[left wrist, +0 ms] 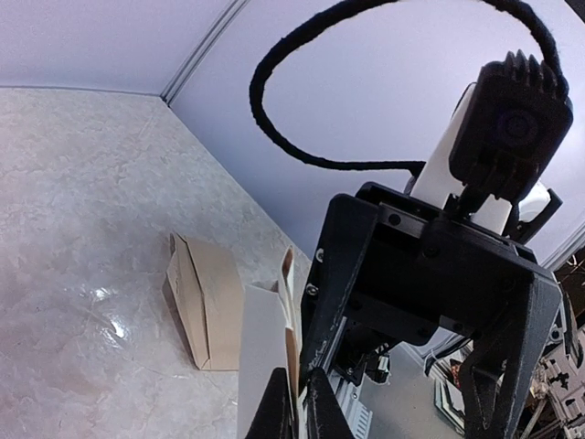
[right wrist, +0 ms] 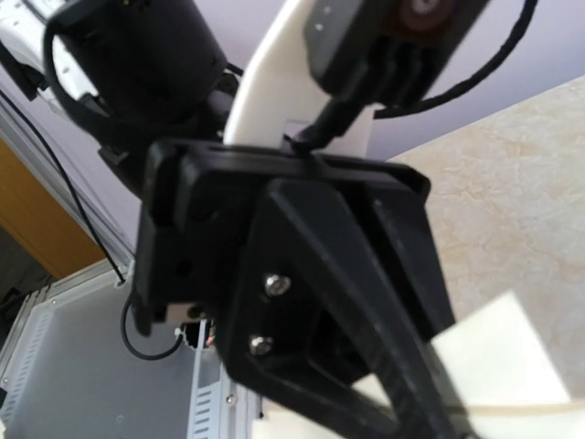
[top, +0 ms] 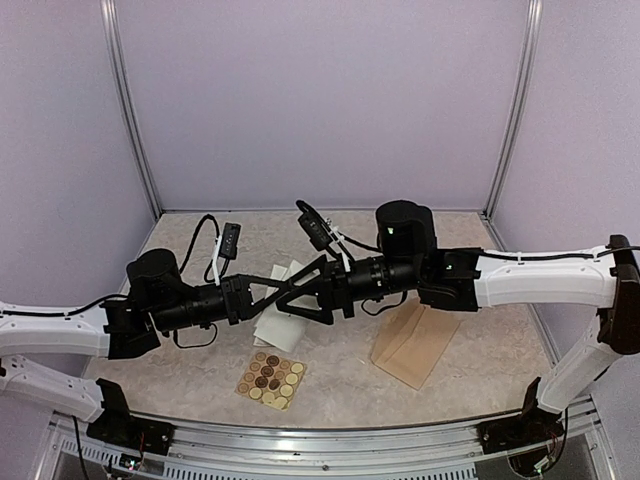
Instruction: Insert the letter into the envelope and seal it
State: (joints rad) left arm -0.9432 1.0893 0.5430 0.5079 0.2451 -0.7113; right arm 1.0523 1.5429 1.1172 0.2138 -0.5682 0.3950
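You're readying insertion: left pincer [left wrist: 297,409] is clamping the letter's [left wrist: 265,352] edge, right pincer [top: 300,292] is gaping alongside. Next you're likely needing the envelope [top: 415,345], lying under the right arm, opened.

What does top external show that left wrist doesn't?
Only top external: the sticker sheet, lying near the front of the table, plus both arms end to end. Clearer in left wrist: the left hand pinched shut on the letter, which stands upright. Both: the letter and the envelope, which lies flat on the table, apart from the letter.
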